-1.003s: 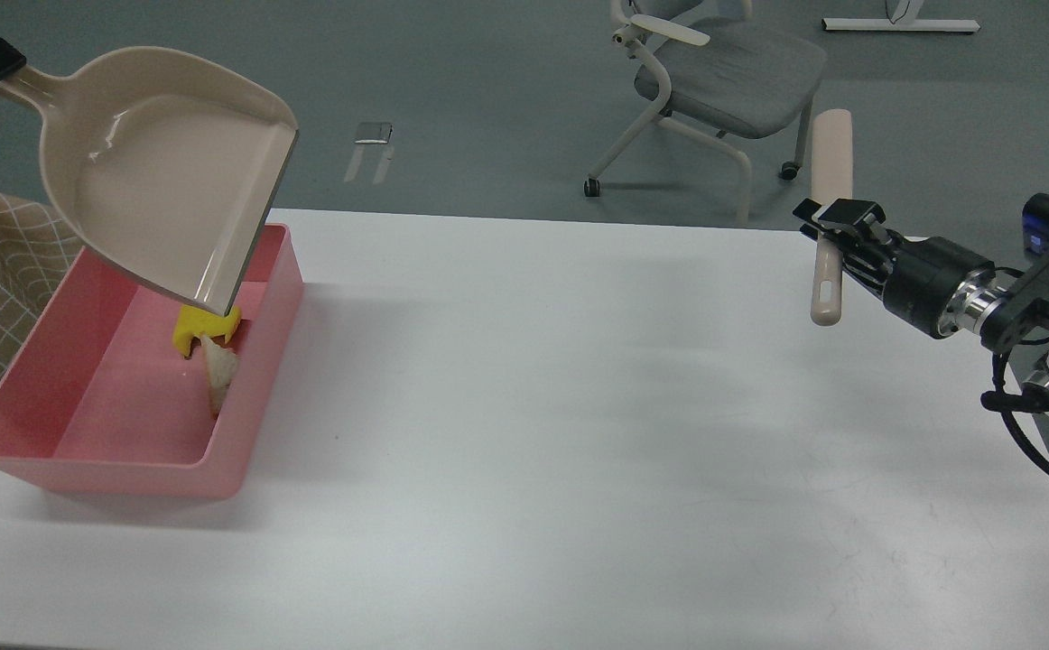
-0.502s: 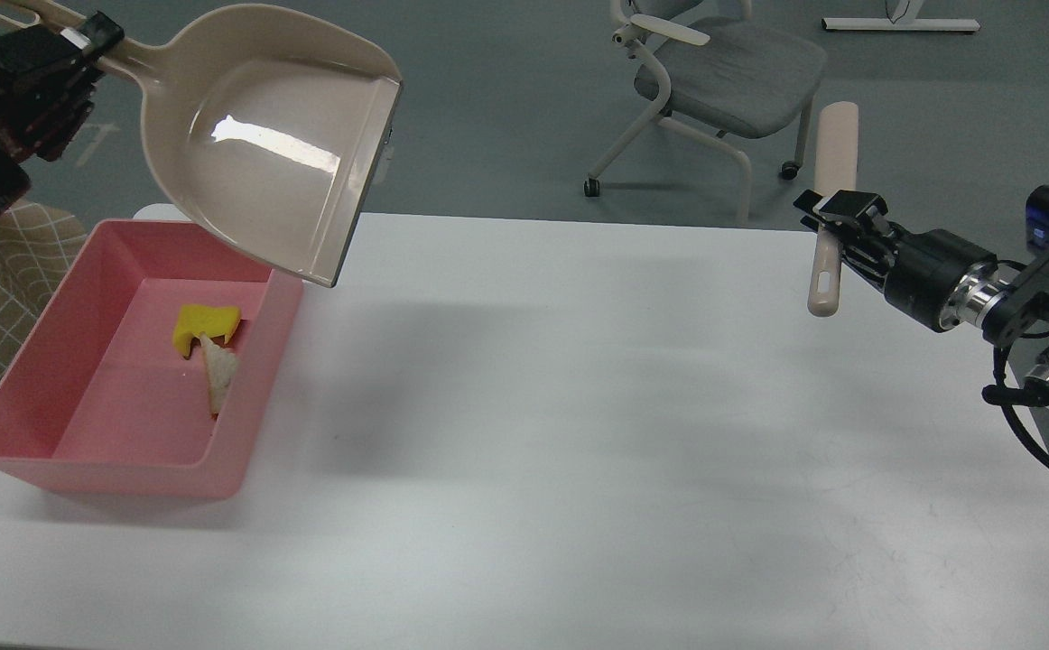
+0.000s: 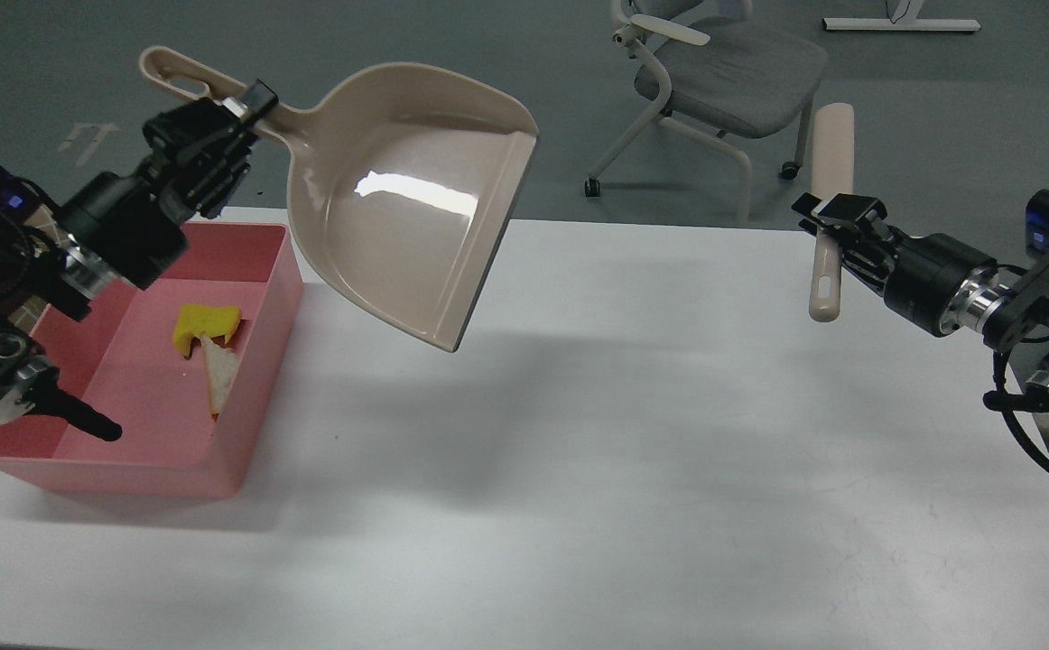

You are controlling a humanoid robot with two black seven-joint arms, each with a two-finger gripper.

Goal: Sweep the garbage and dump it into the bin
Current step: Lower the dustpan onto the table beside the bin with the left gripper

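The pink bin point(image 3: 254, 451) stands at the table's left edge. Inside it lie the yellow banana peel point(image 3: 202, 323) and the triangular bread slice point(image 3: 220, 374), touching each other near the bin's right wall. My left gripper point(image 3: 234, 119) is shut on the handle of the beige dustpan point(image 3: 416, 226), which hangs empty and tilted above the table, to the right of the bin. My right gripper point(image 3: 836, 221) is shut on a beige brush handle point(image 3: 829, 208), held upright near the table's far right edge.
The white table point(image 3: 633, 451) stretches between the two arms. A grey office chair point(image 3: 714, 81) stands on the floor behind the table. A checkered cloth shows at the far left edge.
My left arm has swung the empty dustpan to the right, from above the bin to over the table. The banana peel and bread stay in the bin. The right arm has barely moved.
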